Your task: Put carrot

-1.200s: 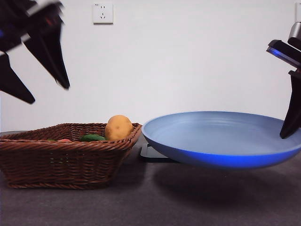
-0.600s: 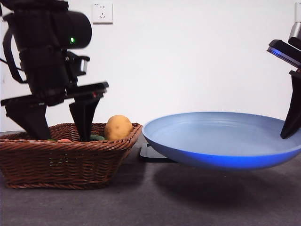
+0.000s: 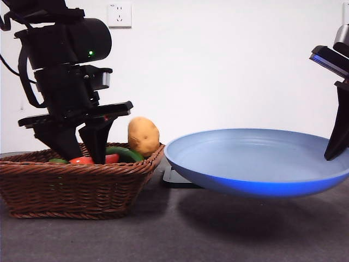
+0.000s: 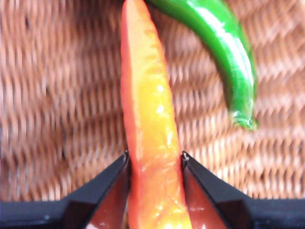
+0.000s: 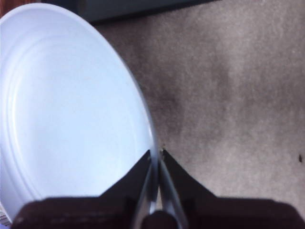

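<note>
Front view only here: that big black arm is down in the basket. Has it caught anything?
Observer: Yes. The left gripper has its fingers shut on the carrot, one on each side.
Operator: Which part is it holding?
Observer: A thicker part; the narrow tip points away from the fingers.
Operator: And the arm at the plate's edge?
Observer: The right gripper pinches the blue plate by its rim, fingers closed on it.

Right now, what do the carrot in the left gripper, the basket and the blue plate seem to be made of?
The carrot in the left gripper looks like glossy plastic: sharp highlights along its orange-red skin. The basket is brown woven wicker or rattan, its strands plainly visible. The blue plate, held at its rim by the right gripper, looks smooth and matte; whether plastic or ceramic I cannot tell.
</note>
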